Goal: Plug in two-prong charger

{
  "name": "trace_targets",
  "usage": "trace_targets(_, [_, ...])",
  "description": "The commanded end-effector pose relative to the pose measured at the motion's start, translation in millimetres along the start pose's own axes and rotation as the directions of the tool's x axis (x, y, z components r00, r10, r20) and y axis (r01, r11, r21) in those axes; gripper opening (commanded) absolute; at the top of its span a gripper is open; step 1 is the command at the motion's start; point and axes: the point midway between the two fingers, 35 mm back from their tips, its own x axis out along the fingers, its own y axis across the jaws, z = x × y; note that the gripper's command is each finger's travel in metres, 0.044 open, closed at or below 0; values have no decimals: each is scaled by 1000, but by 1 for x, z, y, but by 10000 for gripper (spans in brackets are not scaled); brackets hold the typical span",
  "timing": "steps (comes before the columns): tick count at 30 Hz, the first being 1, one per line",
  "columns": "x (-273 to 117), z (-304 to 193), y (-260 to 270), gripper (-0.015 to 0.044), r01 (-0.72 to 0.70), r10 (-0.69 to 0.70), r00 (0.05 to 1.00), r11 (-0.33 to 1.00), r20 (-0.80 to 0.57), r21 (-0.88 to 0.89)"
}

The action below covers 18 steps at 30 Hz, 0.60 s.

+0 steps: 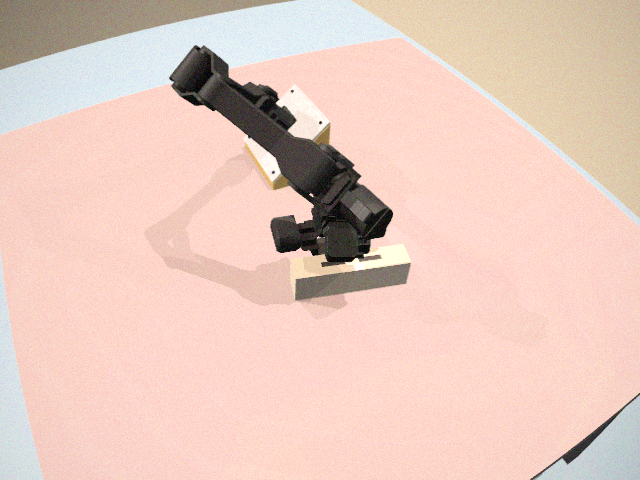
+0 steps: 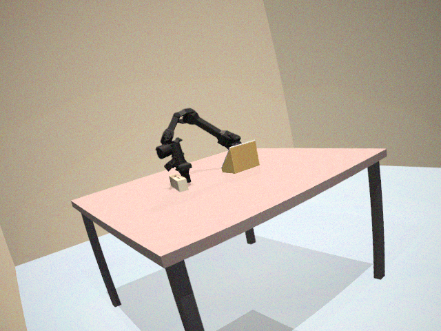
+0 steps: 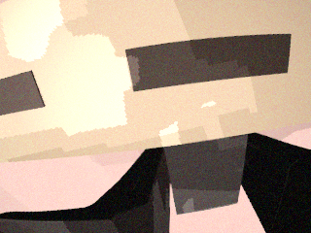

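Observation:
The cream power strip [image 1: 351, 281] [image 2: 182, 185] [image 3: 160, 109] lies on the table with two dark outlets in its top. In the wrist view one outlet [image 3: 209, 62] shows whole, and the other outlet [image 3: 18, 93] is cut off at the left edge. My gripper [image 2: 188, 177] [image 3: 192, 137] is shut on the dark grey charger [image 3: 206, 170], low beside the long side of the strip that faces the arm base. The strip's edge meets the charger's far end in the wrist view. Whether they touch I cannot tell. The prongs are hidden. In the top view the gripper's body hides its fingertips.
A wedge-shaped block with a white top and yellow sides [image 1: 310, 116] [image 2: 244, 157] stands near the arm's base, partly under the arm in the top view. The pink table top [image 1: 310, 387] [image 2: 284, 181] ends at a dark edge.

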Motion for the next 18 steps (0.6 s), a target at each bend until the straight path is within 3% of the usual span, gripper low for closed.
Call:
trace_targets(1, [0,10,-2,0,-5,4,1000,1000,25,29])
trace_targets(18, [0,8,-2,0,-5,4,1000,1000,25,29])
